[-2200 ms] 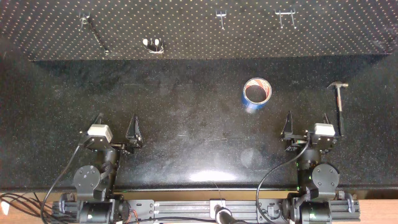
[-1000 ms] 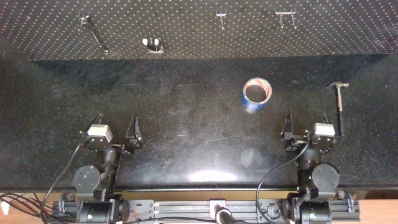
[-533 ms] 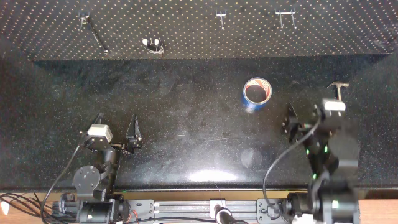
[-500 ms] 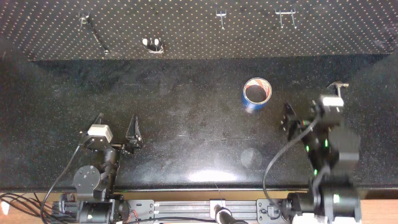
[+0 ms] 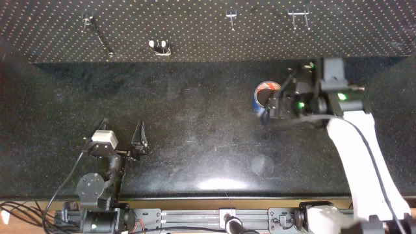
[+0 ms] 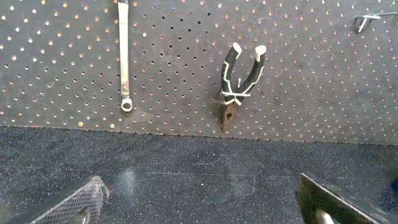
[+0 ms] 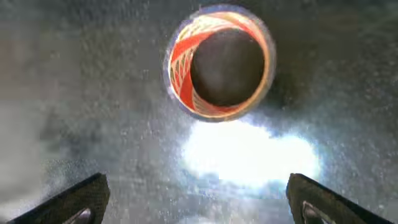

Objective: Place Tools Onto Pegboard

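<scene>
A roll of tape [image 5: 262,95] with a blue outside lies flat on the dark table, right of centre. My right gripper [image 5: 281,96] hovers over it, open; in the right wrist view the tape roll [image 7: 221,62] sits ahead of my open right gripper [image 7: 199,211], with nothing between the fingers. My left gripper [image 5: 123,133] rests open at the front left. On the pegboard [image 5: 195,26] hang a wrench [image 5: 97,32] and pliers [image 5: 159,45]; the left wrist view shows the wrench [image 6: 124,56] and the pliers [image 6: 239,81] beyond my left gripper [image 6: 199,214].
Two bare hooks [image 5: 231,18] [image 5: 298,18] stick out of the pegboard's right half. The right arm's white link [image 5: 357,149] stretches across the table's right side. A bright glare lies on the table by the tape.
The right arm has moved from its rest spot at the front right and swung forward and left, bringing its open gripper over the tape roll. The left arm has not moved.
</scene>
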Motion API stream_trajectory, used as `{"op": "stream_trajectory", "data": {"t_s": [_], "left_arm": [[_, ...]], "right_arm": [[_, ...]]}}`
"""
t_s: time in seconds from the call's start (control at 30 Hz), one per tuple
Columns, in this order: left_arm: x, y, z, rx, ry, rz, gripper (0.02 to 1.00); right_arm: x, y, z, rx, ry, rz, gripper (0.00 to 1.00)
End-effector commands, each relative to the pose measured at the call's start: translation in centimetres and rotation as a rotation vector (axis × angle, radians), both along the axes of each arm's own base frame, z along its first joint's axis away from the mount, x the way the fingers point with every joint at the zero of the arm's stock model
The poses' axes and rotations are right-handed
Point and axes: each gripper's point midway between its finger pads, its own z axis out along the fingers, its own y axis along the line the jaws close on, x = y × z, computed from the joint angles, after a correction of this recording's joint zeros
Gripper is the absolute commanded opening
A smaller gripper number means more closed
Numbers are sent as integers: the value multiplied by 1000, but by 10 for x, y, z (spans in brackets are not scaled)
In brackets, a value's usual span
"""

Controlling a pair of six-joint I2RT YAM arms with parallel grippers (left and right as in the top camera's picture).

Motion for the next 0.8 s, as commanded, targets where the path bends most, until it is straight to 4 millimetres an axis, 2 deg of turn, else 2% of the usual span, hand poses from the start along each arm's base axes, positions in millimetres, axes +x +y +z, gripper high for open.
{"op": "stream_trajectory", "data": {"t_s": [0.03, 0.33, 0.5, 0.67, 0.8], "left_arm": [[-1, -2, 0, 12, -3, -15, 996], [-1, -2, 0, 12, -3, -15, 996], [-1, -2, 0, 12, -3, -15, 996], [-1, -2, 0, 12, -3, -15, 996], [-1, -2, 0, 12, -3, -15, 993]], "right_arm": [[18, 11, -12, -92, 79, 60, 941], [33, 20, -38, -228, 208, 139, 936], [43, 30, -48, -246, 212, 200, 936], [59, 30, -61, -294, 198, 239, 934], [63, 32, -68, -292, 195, 243, 932]]}}
